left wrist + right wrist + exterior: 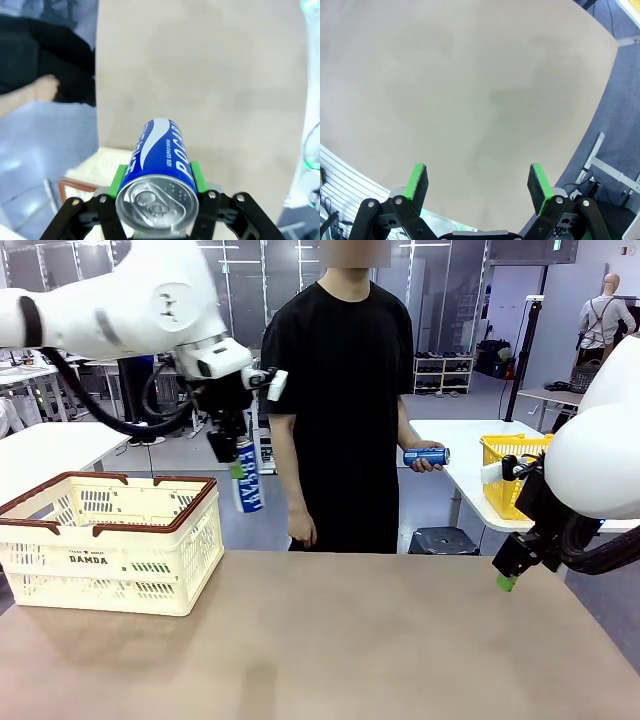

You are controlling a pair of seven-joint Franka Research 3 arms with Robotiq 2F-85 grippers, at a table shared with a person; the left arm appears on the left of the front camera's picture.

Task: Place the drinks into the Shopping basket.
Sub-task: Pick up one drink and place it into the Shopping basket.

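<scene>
The slim metal can is blue with white lettering, silver on top. The slotted plastic crate is cream, rimmed reddish-brown. The mesh basket is bright yellow.

Your left arm reaches in high, and its pincer points straight down, with green pads clamped on either side of a blue can that hangs below the fingers. Your right pincer sits lower, wrist tilted downward, jaws spread wide

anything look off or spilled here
Nothing stands out. The left end effector holds a blue can roughly upright near the Shopping basket, the person holds a second can, and the table shows no spill.
</scene>
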